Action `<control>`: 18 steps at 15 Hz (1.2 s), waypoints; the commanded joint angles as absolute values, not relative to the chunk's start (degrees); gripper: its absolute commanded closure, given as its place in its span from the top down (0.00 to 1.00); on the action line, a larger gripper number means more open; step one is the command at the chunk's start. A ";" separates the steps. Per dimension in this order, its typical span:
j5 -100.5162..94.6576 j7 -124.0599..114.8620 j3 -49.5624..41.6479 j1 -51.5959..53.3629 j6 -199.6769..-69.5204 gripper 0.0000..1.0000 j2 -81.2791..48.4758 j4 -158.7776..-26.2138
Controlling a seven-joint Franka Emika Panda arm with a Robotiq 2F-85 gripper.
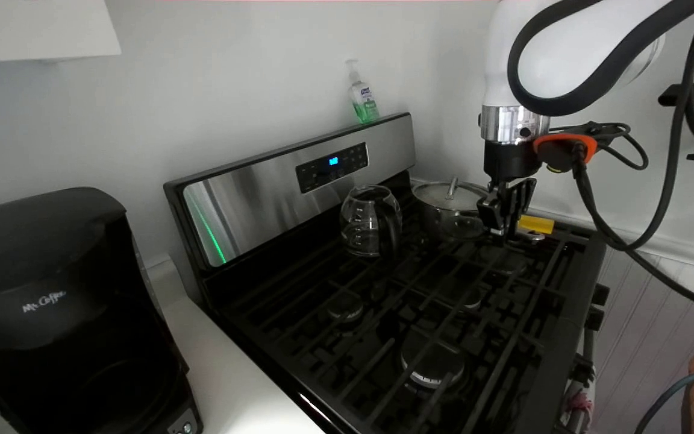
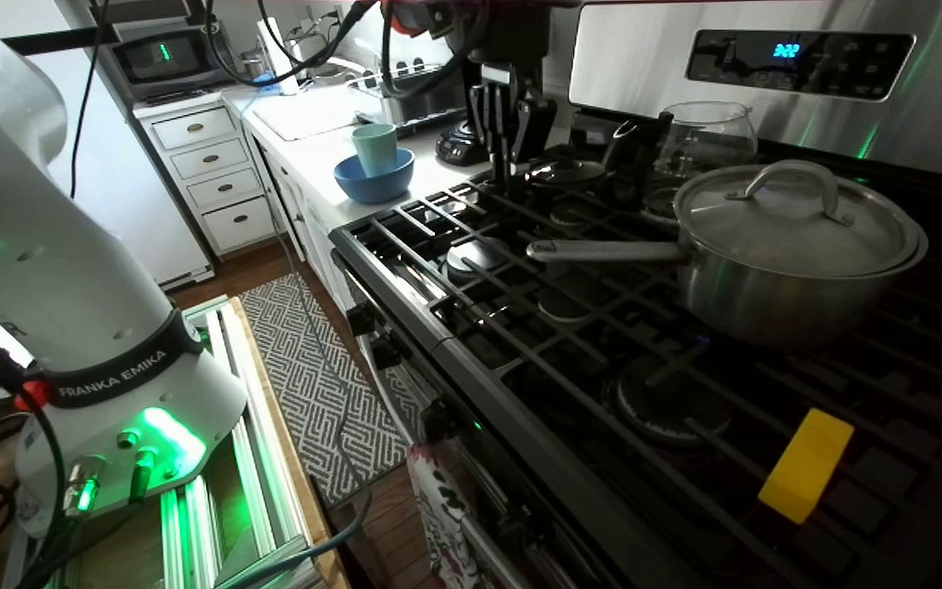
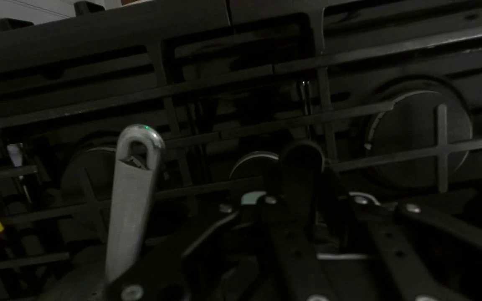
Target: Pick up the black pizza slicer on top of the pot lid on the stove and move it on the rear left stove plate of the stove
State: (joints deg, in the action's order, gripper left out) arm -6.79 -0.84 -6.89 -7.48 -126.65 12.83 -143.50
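Observation:
The stove (image 1: 262,211) has black grates and a steel back panel. A steel pot (image 2: 765,307) stands at its rear right, with a steel lid (image 2: 823,241); only the lid's own handle is on top. My gripper (image 1: 499,232) hangs above the middle of the grates. In the wrist view the gripper (image 3: 308,205) is closed around a black round-ended handle, apparently the pizza slicer (image 3: 302,175). Its wheel is not clearly visible. In an exterior view the gripper (image 2: 508,176) is left of the pot. The rear left burner (image 1: 345,308) is bare.
A glass carafe (image 1: 358,236) stands at the rear middle. The pot handle (image 3: 130,209) sticks out forward beside my gripper. A yellow thing (image 2: 806,466) lies at the stove's right. A black coffee maker (image 1: 52,301) stands on the left counter. A sanitizer bottle (image 1: 363,99) stands on the back panel.

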 commanded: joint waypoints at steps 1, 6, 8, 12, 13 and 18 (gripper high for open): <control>-6.73 -0.19 -6.84 -7.60 -126.46 0.27 12.96 -143.49; -3.01 11.70 -4.55 -2.33 -125.38 0.07 7.80 -144.10; -3.74 13.75 -2.60 -0.29 -123.96 0.07 6.25 -143.09; -1.99 21.78 0.42 3.23 -119.25 0.07 2.52 -136.50; -2.43 23.75 1.04 3.72 -117.54 0.07 1.02 -133.74; 5.42 32.05 0.71 2.05 -109.16 0.07 -7.49 -117.23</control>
State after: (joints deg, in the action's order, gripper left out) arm -1.40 28.32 1.42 3.78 -115.06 -0.48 -128.08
